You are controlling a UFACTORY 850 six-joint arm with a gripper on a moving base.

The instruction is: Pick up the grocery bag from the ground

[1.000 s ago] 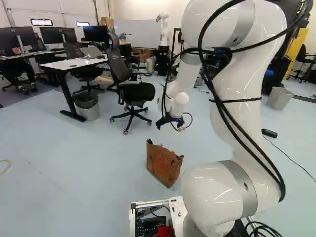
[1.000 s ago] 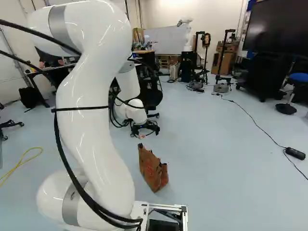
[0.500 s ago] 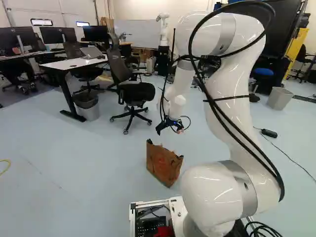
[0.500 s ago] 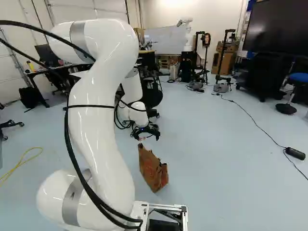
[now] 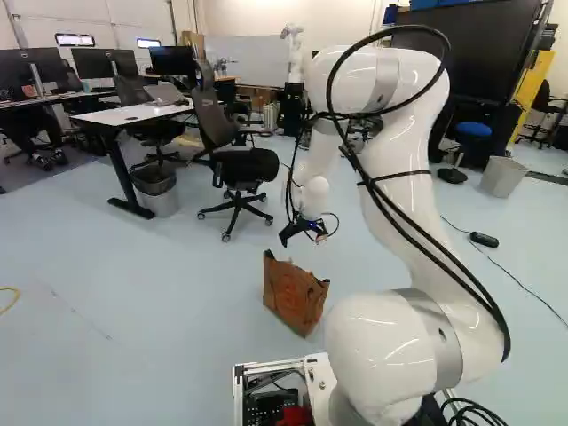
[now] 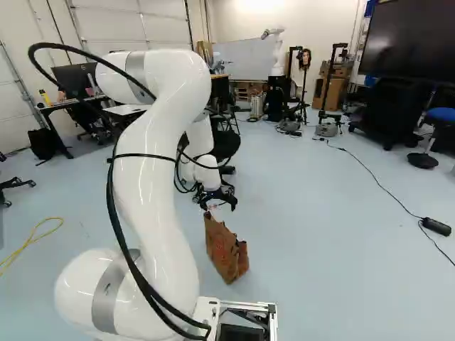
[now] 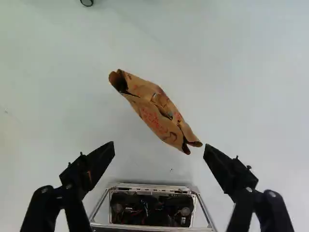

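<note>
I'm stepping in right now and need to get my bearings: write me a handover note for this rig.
Gripper: black two-fingered pincer open, empty, above the floor.
Bag: crumpled brown paper bag with red print, standing on the pale blue floor, ahead of the fingertips, slantwise to them.
Done: pincer near the bag; no contact or grip.
Left: line up, straddle the bag, close, lift.
</note>
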